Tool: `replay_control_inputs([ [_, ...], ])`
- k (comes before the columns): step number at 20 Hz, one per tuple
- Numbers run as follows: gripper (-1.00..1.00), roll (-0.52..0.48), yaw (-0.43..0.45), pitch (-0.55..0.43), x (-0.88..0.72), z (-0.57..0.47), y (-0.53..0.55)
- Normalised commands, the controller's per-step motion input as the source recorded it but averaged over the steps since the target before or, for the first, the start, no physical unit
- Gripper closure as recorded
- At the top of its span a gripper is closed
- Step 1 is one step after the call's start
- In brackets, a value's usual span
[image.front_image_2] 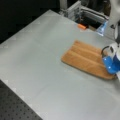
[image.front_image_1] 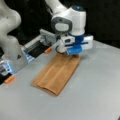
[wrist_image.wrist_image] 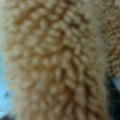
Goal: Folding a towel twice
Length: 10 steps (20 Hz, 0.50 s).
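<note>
Terry loops of the towel [wrist_image.wrist_image: 57,62] fill the wrist view at close range. In both front views the towel [image.front_image_1: 56,73] lies flat on the grey bench [image.front_image_1: 95,95] as a long folded strip, its far end under the arm. The gripper [image.front_image_1: 74,55] is down at that end of the towel [image.front_image_2: 85,58], touching or just above it; whether its jaws are wide or closed cannot be told. An orange piece [image.front_image_2: 81,26] lies near the bench's far edge.
</note>
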Motion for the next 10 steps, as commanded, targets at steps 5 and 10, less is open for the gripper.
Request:
replay_control_inputs([
  [5, 1.0, -0.002, 0.078, 0.136, 0.04, 0.19, -0.12],
  [10, 1.0, 0.033, 0.181, 0.213, -0.05, 0.33, -0.43],
])
